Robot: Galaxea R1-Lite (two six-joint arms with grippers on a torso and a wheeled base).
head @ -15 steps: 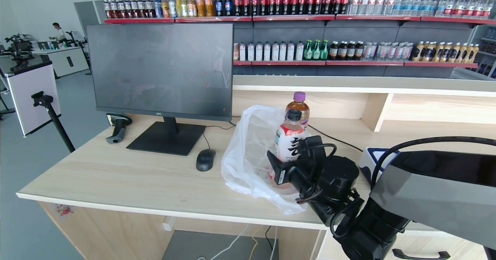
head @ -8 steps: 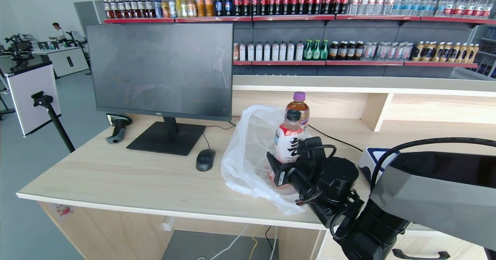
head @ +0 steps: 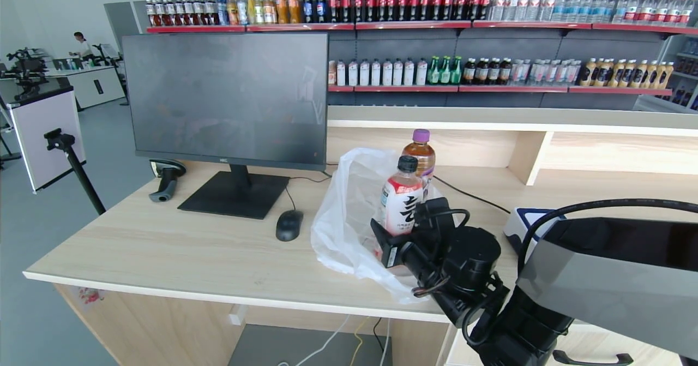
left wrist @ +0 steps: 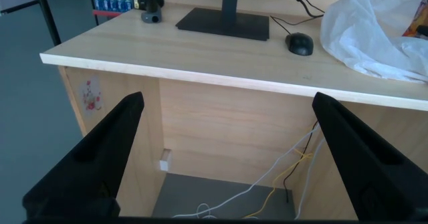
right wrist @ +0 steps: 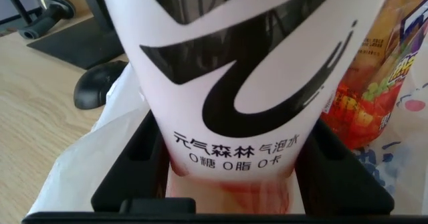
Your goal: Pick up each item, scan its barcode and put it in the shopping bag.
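Note:
My right gripper point(head: 397, 234) is shut on a white-labelled drink bottle point(head: 401, 202) with a black cap, holding it upright at the open mouth of the clear plastic shopping bag point(head: 346, 213) on the counter. In the right wrist view the bottle point(right wrist: 247, 83) sits between the black fingers point(right wrist: 137, 160), with the bag point(right wrist: 80, 164) beneath. A purple-capped amber bottle point(head: 420, 152) stands just behind, and shows as an orange label point(right wrist: 384, 70) beside the held bottle. My left gripper point(left wrist: 227, 160) hangs open and empty just out past the counter's front edge point(left wrist: 221, 77).
A monitor point(head: 226, 99) stands at the back left with a mouse point(head: 288, 225) in front of it. A handheld scanner point(head: 165, 179) rests in its stand at far left. A white and blue device point(head: 521, 221) lies behind my right arm. Drink shelves point(head: 491, 55) line the back.
My right gripper has shifted the bottle slightly left, further over the bag. Nothing else has moved.

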